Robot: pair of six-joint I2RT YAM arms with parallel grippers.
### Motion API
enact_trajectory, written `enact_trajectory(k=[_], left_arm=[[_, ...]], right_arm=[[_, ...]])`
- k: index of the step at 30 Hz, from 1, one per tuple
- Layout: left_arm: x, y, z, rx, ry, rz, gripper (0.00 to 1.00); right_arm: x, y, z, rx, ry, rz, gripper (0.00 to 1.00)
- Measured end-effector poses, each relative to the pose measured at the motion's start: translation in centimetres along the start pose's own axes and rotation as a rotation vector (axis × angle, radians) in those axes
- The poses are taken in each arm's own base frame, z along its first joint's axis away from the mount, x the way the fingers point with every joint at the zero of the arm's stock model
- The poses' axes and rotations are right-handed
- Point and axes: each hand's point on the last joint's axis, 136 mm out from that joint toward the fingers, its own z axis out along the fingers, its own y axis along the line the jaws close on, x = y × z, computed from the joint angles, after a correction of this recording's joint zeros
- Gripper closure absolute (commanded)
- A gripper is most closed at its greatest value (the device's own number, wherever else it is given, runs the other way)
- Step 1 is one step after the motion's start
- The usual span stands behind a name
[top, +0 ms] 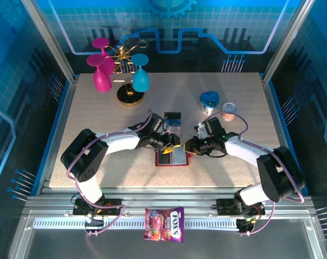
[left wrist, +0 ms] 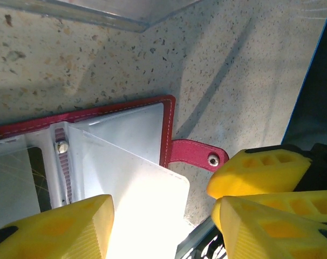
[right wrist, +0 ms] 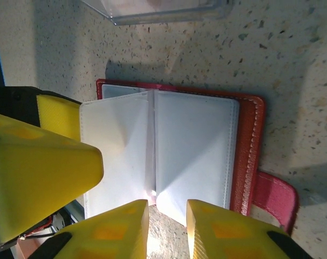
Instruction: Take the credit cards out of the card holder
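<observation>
Top external: left hand point(top: 177, 141) and right hand point(top: 189, 145) flank card holder point(top: 176, 160), seemingly touching.

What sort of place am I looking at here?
Probably a robot test booth or demo cell: two arms bolted to a speckled table, blue circuit-patterned walls around it, and a metal frame.

This was a robot test cell in a lab: a speckled bench point(top: 223, 172) fenced by aluminium posts point(top: 47, 38) and blue panels point(top: 206, 21) printed with circuit lines, with a left arm point(top: 115, 143) and a right arm point(top: 250, 151) bolted at its near edge.
</observation>
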Motion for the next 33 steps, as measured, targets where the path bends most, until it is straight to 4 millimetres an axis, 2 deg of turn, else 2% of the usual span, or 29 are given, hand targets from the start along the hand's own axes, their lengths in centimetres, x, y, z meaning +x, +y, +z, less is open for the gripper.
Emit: enact_trajectory(k=[17,33], left_arm=[[0.9,0.8,2.0,-0.021,0.038,-0.021,0.42],[0.9,0.4,2.3,-0.002,0.040,-0.029,0.41]], right_arm=[[-0.4,-0.7,-0.8,0.010,-0.028,0.017,0.71],[-0.1,-0.8,-0.6,0.003,-0.018,0.019,0.71]])
